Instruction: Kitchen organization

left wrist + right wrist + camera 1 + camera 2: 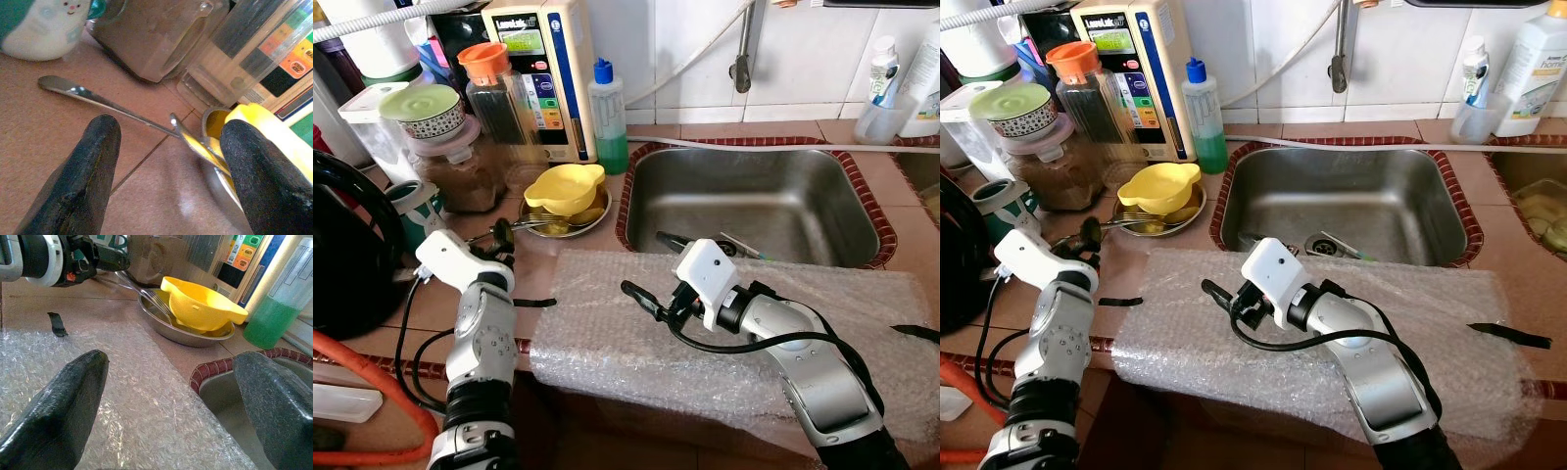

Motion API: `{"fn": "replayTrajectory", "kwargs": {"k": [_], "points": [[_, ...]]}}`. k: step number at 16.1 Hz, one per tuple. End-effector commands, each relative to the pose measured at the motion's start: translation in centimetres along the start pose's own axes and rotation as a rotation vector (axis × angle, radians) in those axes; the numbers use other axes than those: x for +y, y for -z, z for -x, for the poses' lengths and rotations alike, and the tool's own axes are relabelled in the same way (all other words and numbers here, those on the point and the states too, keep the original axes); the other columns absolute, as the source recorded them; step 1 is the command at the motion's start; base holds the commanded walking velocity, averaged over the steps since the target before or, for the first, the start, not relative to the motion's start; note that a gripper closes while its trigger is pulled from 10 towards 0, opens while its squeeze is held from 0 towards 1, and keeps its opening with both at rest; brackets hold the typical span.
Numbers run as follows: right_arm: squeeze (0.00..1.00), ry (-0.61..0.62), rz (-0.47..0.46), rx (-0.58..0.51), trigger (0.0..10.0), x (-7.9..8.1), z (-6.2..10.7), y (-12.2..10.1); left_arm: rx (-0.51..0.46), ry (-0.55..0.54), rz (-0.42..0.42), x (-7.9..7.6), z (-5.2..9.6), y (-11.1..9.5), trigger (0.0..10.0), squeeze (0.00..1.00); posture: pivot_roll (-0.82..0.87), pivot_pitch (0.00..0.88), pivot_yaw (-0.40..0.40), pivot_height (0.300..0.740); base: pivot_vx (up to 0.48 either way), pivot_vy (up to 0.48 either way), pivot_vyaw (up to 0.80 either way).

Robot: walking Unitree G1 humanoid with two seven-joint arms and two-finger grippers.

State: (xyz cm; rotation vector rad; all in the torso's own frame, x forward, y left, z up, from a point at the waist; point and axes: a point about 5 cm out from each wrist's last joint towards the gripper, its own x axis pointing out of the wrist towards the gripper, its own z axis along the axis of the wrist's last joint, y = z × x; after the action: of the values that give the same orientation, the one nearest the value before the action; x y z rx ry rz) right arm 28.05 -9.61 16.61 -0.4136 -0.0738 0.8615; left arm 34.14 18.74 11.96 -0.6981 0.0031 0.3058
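A yellow plastic bowl [566, 186] sits in a shallow metal dish [594, 224] on the counter, left of the sink. Metal cutlery rests in the dish, with one long handle [93, 97] stretching out over the tiles. My left gripper [501, 245] is open just left of the dish, low over the counter; that handle lies ahead of its fingers, untouched. My right gripper [651, 269] is open above the bubble wrap sheet [607, 338], pointing left toward the dish [171, 330] and holding nothing.
The steel sink [754, 201] lies to the right of the dish. Behind it stand a green soap bottle [609, 122], a water purifier [548, 69], several jars [460, 166] and a snowman mug [44, 24]. A black appliance [342, 245] sits at far left.
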Motion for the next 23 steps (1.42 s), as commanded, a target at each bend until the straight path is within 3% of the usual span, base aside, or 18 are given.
{"fn": "replayTrajectory", "kwargs": {"k": [1,6,12,15,16,17,23], "points": [[0.00,-0.016,0.018,-0.018,10.0,0.2,-0.1,-0.5,-0.009,-0.030,0.008,0.3,-0.2,-0.4,10.0,0.00,-0.32,0.067,0.154,0.740,0.000,0.000,0.00],[0.00,-0.019,0.023,-0.021,10.0,0.2,-0.2,-0.6,0.083,-0.071,0.037,0.6,-0.2,1.4,10.0,0.00,-0.32,0.066,0.153,0.740,0.000,0.000,0.00],[0.00,-0.017,0.024,-0.019,10.0,0.3,-0.2,-0.5,0.086,-0.010,0.153,-1.7,-0.9,1.7,10.0,0.00,-0.33,0.058,0.155,0.740,0.000,0.000,0.00],[0.00,-0.015,0.025,-0.016,10.0,0.2,-0.2,-0.5,0.087,-0.014,0.172,-2.0,-1.1,1.8,10.0,0.00,-0.33,0.059,0.156,0.740,0.000,0.000,0.00],[0.00,-0.015,0.025,-0.015,10.0,0.2,-0.2,-0.5,0.083,-0.021,0.180,-1.9,-1.1,1.7,8.9,0.00,-0.33,0.058,0.155,0.740,0.000,0.000,0.00],[0.00,-0.015,0.026,-0.015,10.0,0.3,-0.2,-0.5,0.069,-0.033,0.207,-1.7,-1.2,1.6,0.0,0.00,-0.33,0.059,0.155,0.740,0.000,0.000,0.00],[0.00,-0.018,0.030,-0.016,10.0,0.2,-0.2,-0.5,0.039,-0.050,0.221,-1.4,-1.5,1.2,0.0,0.00,-0.33,0.059,0.151,0.740,0.000,0.000,0.00]]}}
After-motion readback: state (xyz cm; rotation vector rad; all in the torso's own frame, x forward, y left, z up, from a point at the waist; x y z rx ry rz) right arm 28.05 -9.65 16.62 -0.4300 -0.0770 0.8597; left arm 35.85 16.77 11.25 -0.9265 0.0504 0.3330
